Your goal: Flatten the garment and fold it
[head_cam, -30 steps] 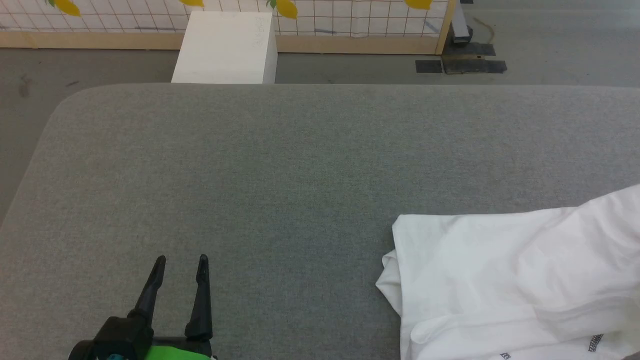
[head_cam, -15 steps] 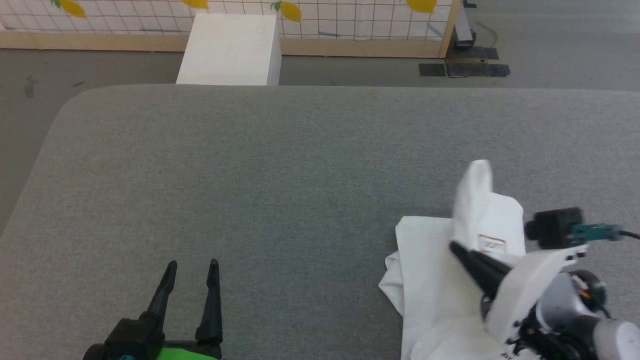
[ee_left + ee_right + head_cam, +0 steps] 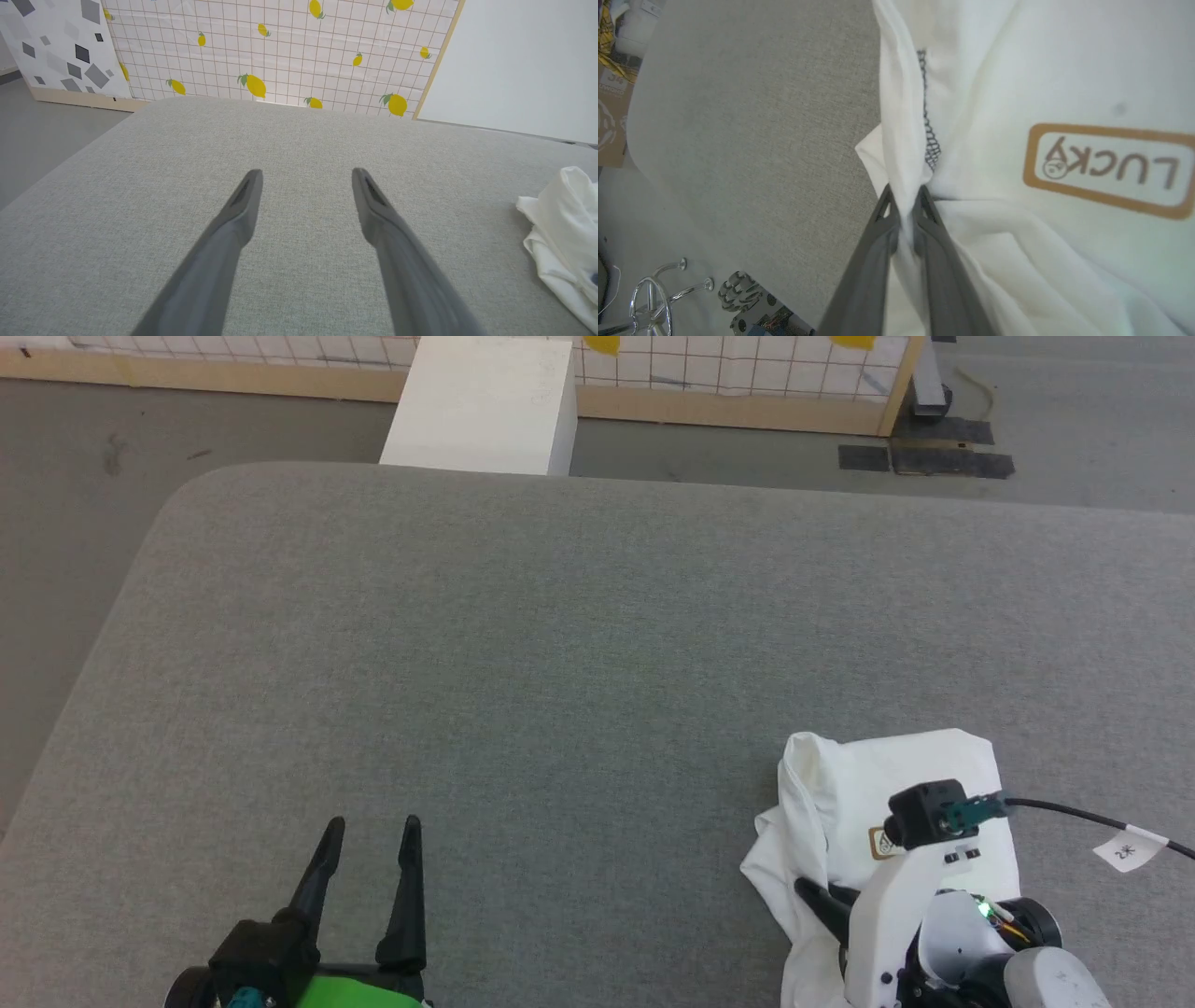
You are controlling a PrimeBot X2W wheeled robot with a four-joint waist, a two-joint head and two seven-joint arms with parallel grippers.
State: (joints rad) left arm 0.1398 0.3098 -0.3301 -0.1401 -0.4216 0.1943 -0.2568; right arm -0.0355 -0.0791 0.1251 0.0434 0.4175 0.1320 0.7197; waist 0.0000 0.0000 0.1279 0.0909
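The garment (image 3: 896,765), a white shirt, lies bunched in a small heap at the near right of the grey table (image 3: 560,663). Its orange-bordered "LUCKY" patch (image 3: 1108,170) faces up, and the patch (image 3: 880,843) peeks out beside the right wrist camera. My right gripper (image 3: 904,191) is shut on a fold of the garment (image 3: 1017,70) next to dark seam stitching; its dark fingers (image 3: 822,901) lie low over the cloth's left side. My left gripper (image 3: 372,826) stands open over bare table at the near left, holding nothing, and the garment (image 3: 560,219) lies well to the right of that gripper (image 3: 307,175).
A rigid white box (image 3: 481,406) stands on the floor just beyond the table's far edge. Behind it runs a lemon-patterned grid partition (image 3: 280,51) with a wooden frame. The table's left corner is rounded. A wheeled base (image 3: 742,289) shows below the table's edge.
The right arm came into view holding a raised fold, then lowered it toward me; the widely spread garment is now a smaller heap. The head camera also shifted. The left gripper stayed put.
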